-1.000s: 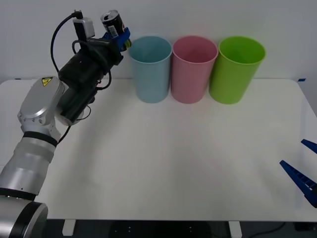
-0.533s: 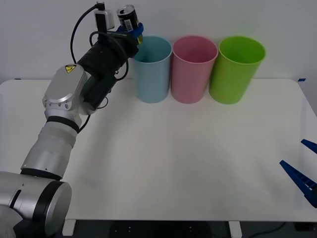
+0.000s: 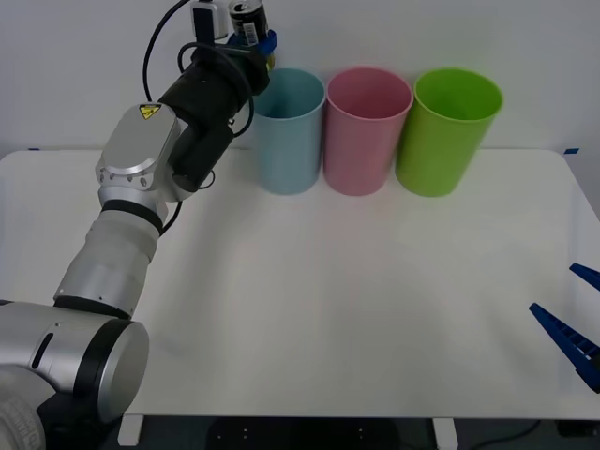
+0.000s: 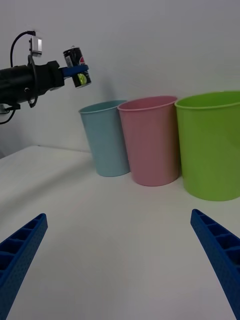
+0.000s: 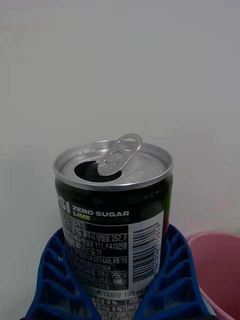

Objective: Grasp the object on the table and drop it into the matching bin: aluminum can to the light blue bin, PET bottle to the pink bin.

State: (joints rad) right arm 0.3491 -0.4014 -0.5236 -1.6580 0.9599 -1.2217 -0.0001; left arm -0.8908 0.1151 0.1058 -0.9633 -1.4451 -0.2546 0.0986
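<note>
My left gripper is shut on the small black aluminum can, held high in the air just left of the light blue bin and above its rim. In the left wrist view the can stands upright between my blue fingers, its silver top open with the tab raised. The right wrist view shows the can up and to the side of the light blue bin. The pink bin stands beside the blue one. My right gripper rests open at the table's near right edge.
A lime green bin stands right of the pink bin, all three in a row at the back of the white table. A white wall rises close behind the bins.
My left arm has carried the can upward and to the right, from left of the light blue bin to almost over its left rim. The right arm has not moved.
</note>
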